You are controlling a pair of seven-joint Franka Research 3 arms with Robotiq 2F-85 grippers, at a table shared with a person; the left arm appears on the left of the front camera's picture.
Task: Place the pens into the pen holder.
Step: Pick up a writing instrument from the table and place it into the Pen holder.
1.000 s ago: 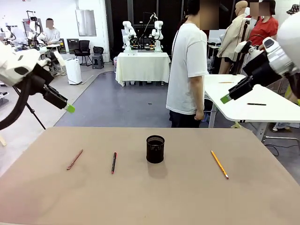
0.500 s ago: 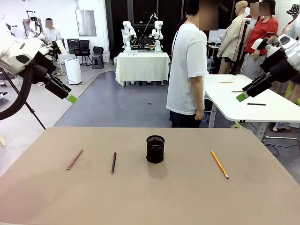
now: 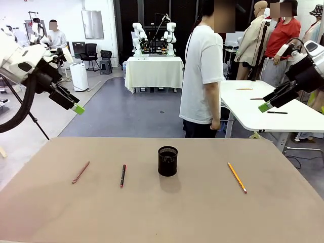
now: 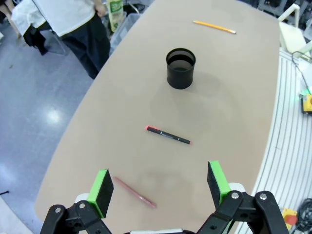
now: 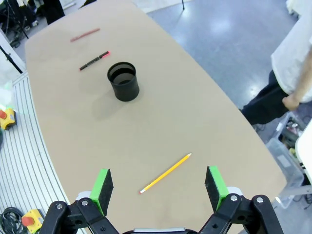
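The pen holder stands upright at the centre of the frame on the tan table. Three pens lie flat on the table outside it. The black pen with red ends is near its left, the reddish-pink pen is further left, and the yellow pencil is well apart at right.

Your left gripper hangs at upper left, clear of the table, jaws spread and grasping nothing. Its wrist view looks down on the reddish-pink pen at lower centre. Your right gripper hangs at upper right, likewise released, with the pencil at lower centre of its wrist view.

A person in a white shirt stands beyond the far edge.
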